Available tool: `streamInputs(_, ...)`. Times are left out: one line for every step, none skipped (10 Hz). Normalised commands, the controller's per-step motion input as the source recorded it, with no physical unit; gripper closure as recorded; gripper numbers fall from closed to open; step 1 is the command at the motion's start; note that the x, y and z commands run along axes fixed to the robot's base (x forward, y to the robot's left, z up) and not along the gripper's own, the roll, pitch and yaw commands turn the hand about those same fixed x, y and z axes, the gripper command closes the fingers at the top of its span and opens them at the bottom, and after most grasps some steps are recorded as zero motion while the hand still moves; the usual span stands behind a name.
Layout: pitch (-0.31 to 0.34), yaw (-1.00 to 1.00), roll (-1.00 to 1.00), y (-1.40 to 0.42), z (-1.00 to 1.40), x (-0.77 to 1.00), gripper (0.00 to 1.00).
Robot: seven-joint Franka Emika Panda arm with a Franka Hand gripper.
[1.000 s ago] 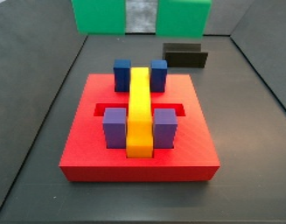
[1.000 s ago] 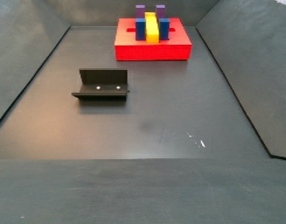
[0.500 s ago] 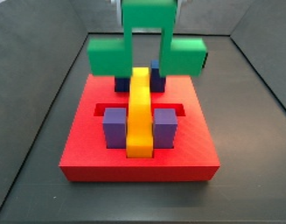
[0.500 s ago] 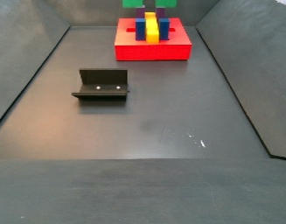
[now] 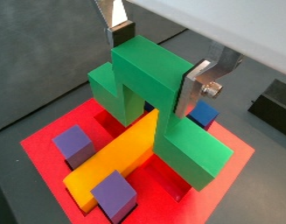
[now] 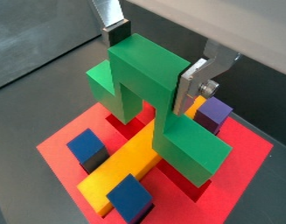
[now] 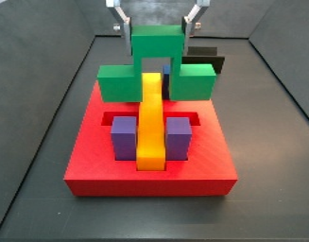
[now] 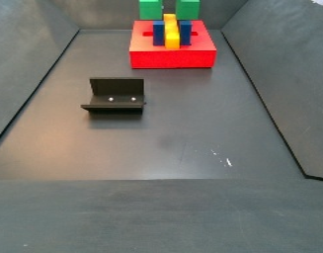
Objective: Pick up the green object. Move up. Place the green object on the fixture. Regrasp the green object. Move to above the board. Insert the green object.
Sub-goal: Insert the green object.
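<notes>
My gripper (image 7: 157, 26) is shut on the green object (image 7: 158, 47), holding its top bridge between both fingers (image 5: 194, 84). The piece hangs with its two legs down, straddling the far end of the yellow bar (image 7: 150, 123) on the red board (image 7: 119, 175). Both wrist views show the gripper (image 5: 156, 59) (image 6: 155, 61) on the green object (image 5: 151, 79) (image 6: 145, 74), with the legs still above the board (image 5: 45, 149) (image 6: 63, 153) beside the bar. The legs hide the blue blocks in a side view. The black fixture (image 8: 115, 96) stands bare on the floor, apart from the board.
Two purple blocks (image 7: 124, 137) (image 7: 180, 134) flank the yellow bar at the board's near end. A blue block (image 6: 87, 144) and a purple block (image 6: 215, 109) show beside the green legs. Dark walls enclose the floor (image 8: 164, 148). The fixture also shows behind the board (image 7: 202, 59).
The gripper has come down with the green object from high above the board's far end. The legs now straddle the yellow bar and cover the blue blocks.
</notes>
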Motion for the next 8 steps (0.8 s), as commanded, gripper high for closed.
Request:
streamInputs(-0.061, 0.0, 0.0, 0.0, -0.37, 0.0, 1.0)
streamInputs(-0.03, 0.0, 0.0, 0.0, -0.25, 0.0, 1.0)
streamInputs(-0.009, 0.0, 0.0, 0.0, -0.15, 0.0, 1.0)
streamInputs(0.0, 0.0, 0.0, 0.0, -0.08, 0.0, 1.0)
streamInputs(0.0, 0.0, 0.0, 0.0, -0.03, 0.0, 1.0)
streamInputs(-0.004, 0.0, 0.0, 0.0, -0.08, 0.0, 1.0)
streamInputs(-0.026, 0.0, 0.0, 0.0, -0.14, 0.0, 1.0)
streamInputs(-0.034, 0.0, 0.0, 0.0, -0.17, 0.0, 1.0)
